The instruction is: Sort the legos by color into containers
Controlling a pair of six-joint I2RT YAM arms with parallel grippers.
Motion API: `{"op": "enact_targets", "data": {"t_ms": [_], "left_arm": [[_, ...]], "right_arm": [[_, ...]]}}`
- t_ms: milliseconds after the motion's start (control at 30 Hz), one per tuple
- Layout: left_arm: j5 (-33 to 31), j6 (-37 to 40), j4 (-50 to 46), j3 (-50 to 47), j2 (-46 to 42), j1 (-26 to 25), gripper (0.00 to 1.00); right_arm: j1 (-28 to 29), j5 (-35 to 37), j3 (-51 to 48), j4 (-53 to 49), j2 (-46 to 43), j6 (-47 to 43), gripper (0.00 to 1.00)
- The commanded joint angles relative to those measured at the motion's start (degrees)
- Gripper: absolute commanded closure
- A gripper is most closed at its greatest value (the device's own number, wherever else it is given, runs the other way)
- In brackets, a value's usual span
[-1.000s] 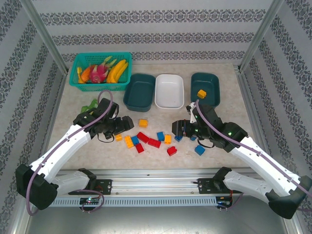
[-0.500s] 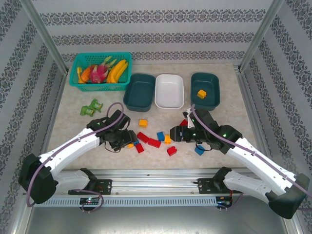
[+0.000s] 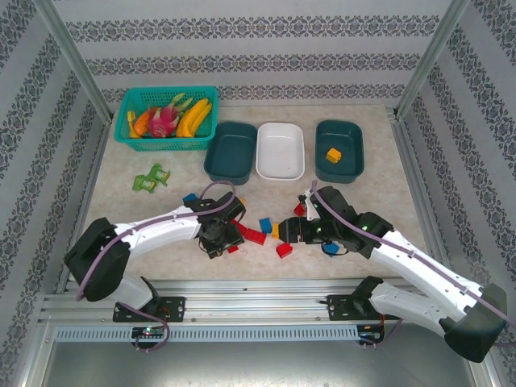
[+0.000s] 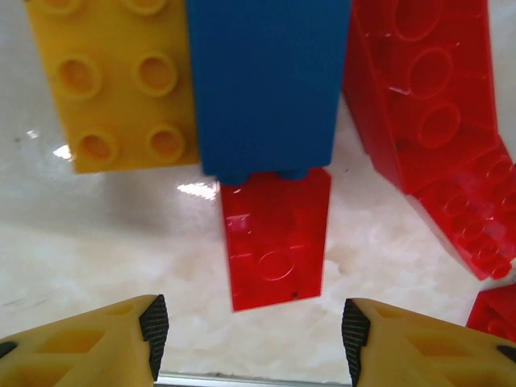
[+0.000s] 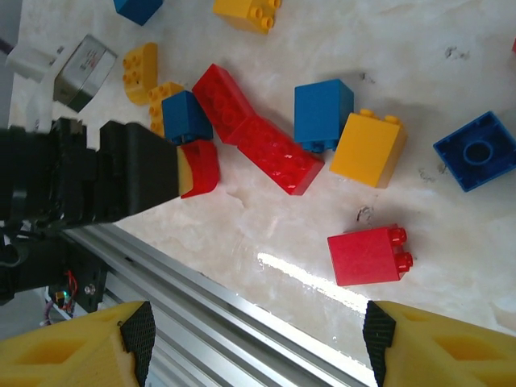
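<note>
Fingers of the left gripper (image 4: 254,339) are standing spread, with nothing being pinched. In the left wrist view, a red brick (image 4: 278,270) is lying just ahead of the opening, with a blue brick (image 4: 270,81) overlapping its far end. A yellow-orange brick (image 4: 121,97) is sitting beside the blue one, and a tilted red brick (image 4: 435,97) is lying on the opposite side.

Fingers of the right gripper (image 5: 258,343) are also standing spread, with nothing being held between them. A separate red brick (image 5: 367,256) is lying ahead, its studs facing sideways. Farther out, an upright blue brick (image 5: 322,113) and a yellow-orange block (image 5: 369,149) are standing close together, and an overturned blue brick (image 5: 477,151) (its hollow underside is showing) is resting well apart from the red one.

Beyond the arms, three containers are standing in a row: the left teal tray (image 3: 232,149) and the white tray (image 3: 280,153) are remaining empty, while the right teal tray (image 3: 339,135) is holding one yellow-orange cube (image 3: 334,156). A mesh basket (image 3: 174,144) is holding toy fruit (image 3: 164,122) at the far left.
</note>
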Motion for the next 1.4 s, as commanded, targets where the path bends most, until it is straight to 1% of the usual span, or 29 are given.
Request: {"op": "enact_targets", "data": {"t_ms": [0,100,200,300,400,500,667,800,900,967,1100,1167,1233,1367], "left_arm": [[-2.9,-1.4,0.4,2.4,2.1,-0.9,0.39],[-3.7,-0.7,1.3,2.5,3.9,-0.9,0.39],[-3.0,0.1,1.4,3.7,6.7,-0.9,0.4],[-3.5,1.3,0.6,5.2,8.7,-1.1,0.43],[-4.5,2.1,0.2,5.8,9.6,-1.1,0.52],[-5.0,2.7,-1.2,6.6,10.3,-1.2,0.55],[-6.5,3.2,-4.8,7.3,8.0,-2.0,0.66],[-7.8,4.8,-11.3,11.4,3.9,-2.8,0.67],[-10.1,7.8,-18.1,18.2,1.5,-2.2,0.68],[-11.1,10.9,-21.3,23.2,1.1,-0.1,0.68],[-9.6,19.0,-23.2,32.9,4.3,7.6,0.68],[-8.6,23.5,-23.3,39.0,8.3,11.5,0.68],[-7.3,27.0,-23.0,44.8,12.9,14.4,0.69],[-6.5,33.1,-23.5,57.8,24.3,18.6,0.69]], "right_arm": [[-0.1,-2.2,-1.5,1.6,-2.0,0.4,0.28],[-0.8,-2.5,-2.1,1.2,-3.0,0.5,0.28],[-1.6,-2.7,-2.1,0.5,-3.7,0.4,0.28],[-2.6,-2.8,-1.9,0.1,-4.1,0.0,0.28],[-3.5,-3.1,-1.7,-0.3,-4.2,-0.1,0.28],[-3.8,-3.4,-1.6,-0.3,-4.1,-0.2,0.28],[-4.6,-2.9,0.0,-0.6,-3.6,-0.5,0.28],[-5.7,-1.0,4.5,-1.5,-3.2,-1.2,0.29],[-6.8,-0.2,8.6,-1.1,-2.2,-1.0,0.29],[-7.4,0.5,11.1,0.3,-1.4,-0.2,0.29],[-8.9,2.7,13.7,6.8,0.4,2.9,0.28],[-10.1,4.3,15.2,10.8,2.5,4.8,0.27],[-11.2,6.2,17.9,12.1,5.5,5.9,0.27],[-13.7,8.2,23.3,13.5,13.6,7.7,0.27]]}}
